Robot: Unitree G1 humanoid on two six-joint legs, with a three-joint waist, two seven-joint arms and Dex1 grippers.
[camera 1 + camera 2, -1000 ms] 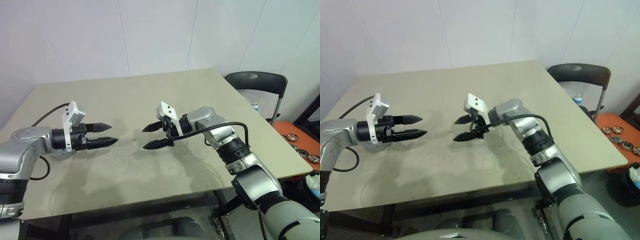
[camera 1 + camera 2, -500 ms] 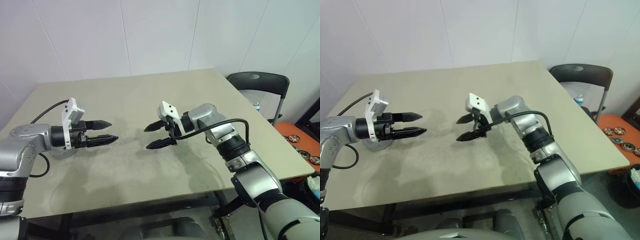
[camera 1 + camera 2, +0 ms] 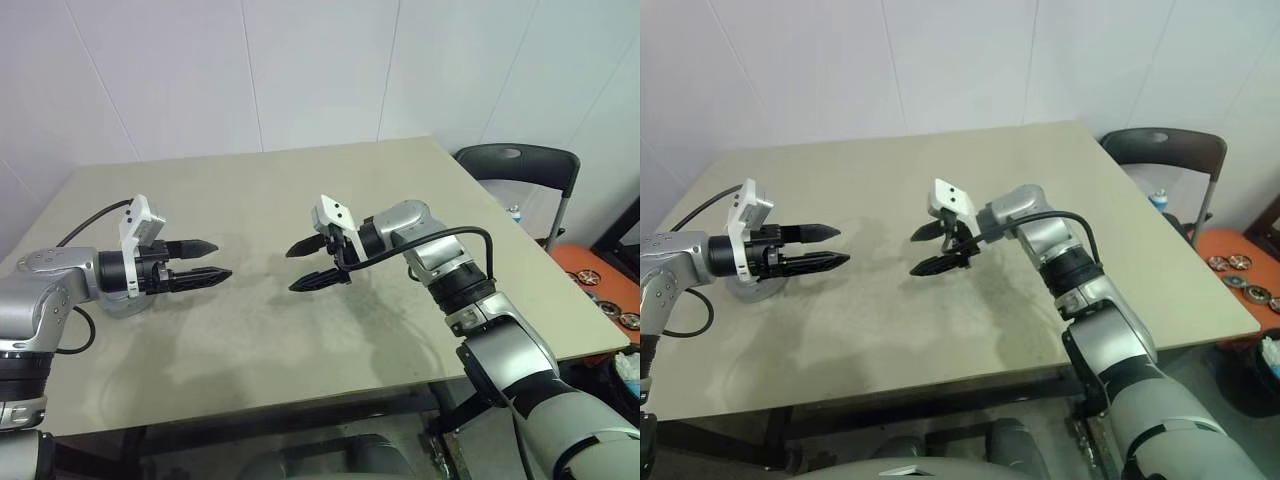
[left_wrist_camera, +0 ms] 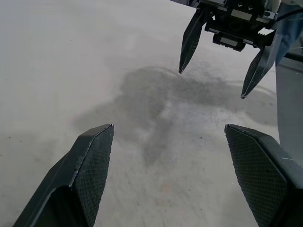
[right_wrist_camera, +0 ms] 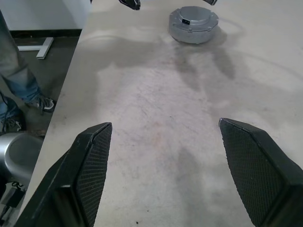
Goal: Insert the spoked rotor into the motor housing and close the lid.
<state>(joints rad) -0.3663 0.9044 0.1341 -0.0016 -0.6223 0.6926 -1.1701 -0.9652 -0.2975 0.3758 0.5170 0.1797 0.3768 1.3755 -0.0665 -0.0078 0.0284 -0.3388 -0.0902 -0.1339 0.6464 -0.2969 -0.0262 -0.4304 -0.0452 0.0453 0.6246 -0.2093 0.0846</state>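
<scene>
At the far left of the pale worktop (image 3: 300,190) a round silver part (image 5: 193,23) lies flat beneath the left forearm, close to the worktop's left edge. Only the right wrist view shows its top plainly: a raised rim and a small dark rectangular mark whose writing is too small to read. Whether it is the spoked rotor or the motor housing cannot be told. A black cable (image 3: 92,219) loops from that forearm. The left end effector (image 3: 222,259) hovers above the worktop, pointing toward the middle, jaws wide apart and empty. Facing it across a bare stretch of stained surface is the right end effector (image 3: 290,272), also spread wide and holding nothing; nothing lies between the two. The right wrist view also takes in the floor beyond the worktop's near edge, with a person's legs in jeans (image 5: 19,80) and a white floor bracket (image 5: 45,47). To the right, behind the worktop's far corner, stands a black folding chair (image 3: 515,160). Farther right is a low orange surface (image 3: 600,262) bearing several small round dark-rimmed parts (image 3: 580,273), too small to identify.
</scene>
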